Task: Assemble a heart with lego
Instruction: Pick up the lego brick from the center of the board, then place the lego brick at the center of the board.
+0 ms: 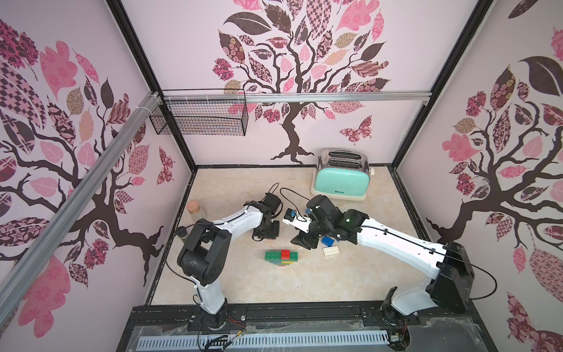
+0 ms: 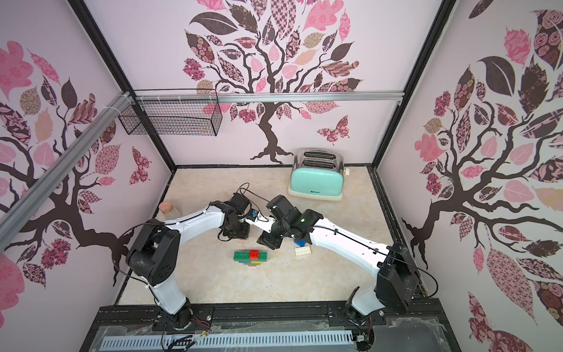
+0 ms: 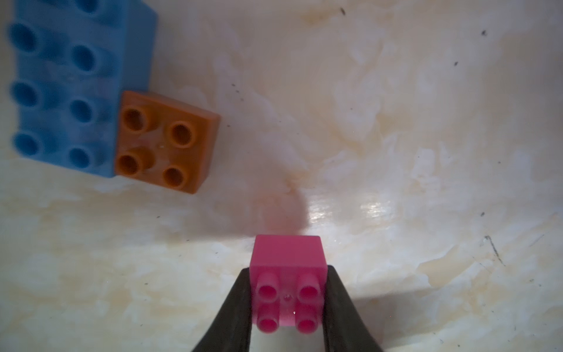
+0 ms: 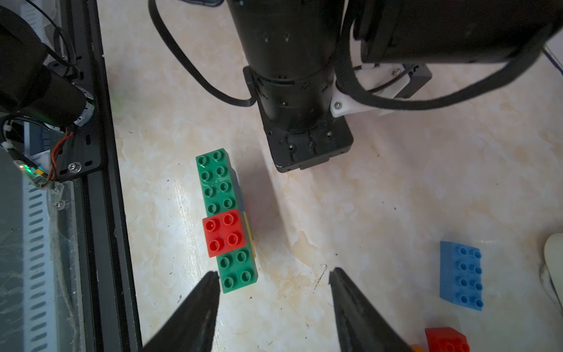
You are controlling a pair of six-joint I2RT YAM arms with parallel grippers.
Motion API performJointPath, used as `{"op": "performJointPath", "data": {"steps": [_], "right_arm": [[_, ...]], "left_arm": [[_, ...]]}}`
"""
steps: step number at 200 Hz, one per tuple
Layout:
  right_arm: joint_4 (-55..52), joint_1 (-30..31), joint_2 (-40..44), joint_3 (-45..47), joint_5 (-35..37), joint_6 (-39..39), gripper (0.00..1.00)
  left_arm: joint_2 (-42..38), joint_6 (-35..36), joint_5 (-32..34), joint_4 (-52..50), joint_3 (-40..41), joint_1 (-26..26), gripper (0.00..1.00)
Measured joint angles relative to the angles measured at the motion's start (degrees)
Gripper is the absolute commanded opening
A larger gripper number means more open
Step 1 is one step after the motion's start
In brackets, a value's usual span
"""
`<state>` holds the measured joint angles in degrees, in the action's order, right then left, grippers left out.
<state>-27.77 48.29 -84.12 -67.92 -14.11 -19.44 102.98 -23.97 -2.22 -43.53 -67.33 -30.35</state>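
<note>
Cream marbled tabletop point(image 1: 274, 289) under lego stack point(image 1: 281, 258), tree-patterned pink walls point(image 1: 189, 61)

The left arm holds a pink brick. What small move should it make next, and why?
Probably lift it and carry it toward the green and red stack. The left gripper has its jaws shut on the pink brick, apart from the stack, and the right gripper hangs open beside the stack, holding nothing.
</note>
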Motion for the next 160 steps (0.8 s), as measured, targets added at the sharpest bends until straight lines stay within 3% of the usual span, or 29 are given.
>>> {"op": "performJointPath", "data": {"steps": [37,121,160], "right_arm": [[-0.2,-0.9,0.0,1.1,1.0,0.2,0.62],[0.0,-1.2,-0.9,1.1,2.0,0.4,0.61],[0.2,-2.3,-0.9,1.2,2.2,0.4,0.61]], "left_arm": [[2.9,-0.2,-1.4,1.2,-1.2,-1.5,0.34],[7.7,-0.4,-4.8,3.4,-7.2,-1.4,0.29],[8.7,0.1,-7.1,3.3,-8.3,-1.6,0.43]]}}
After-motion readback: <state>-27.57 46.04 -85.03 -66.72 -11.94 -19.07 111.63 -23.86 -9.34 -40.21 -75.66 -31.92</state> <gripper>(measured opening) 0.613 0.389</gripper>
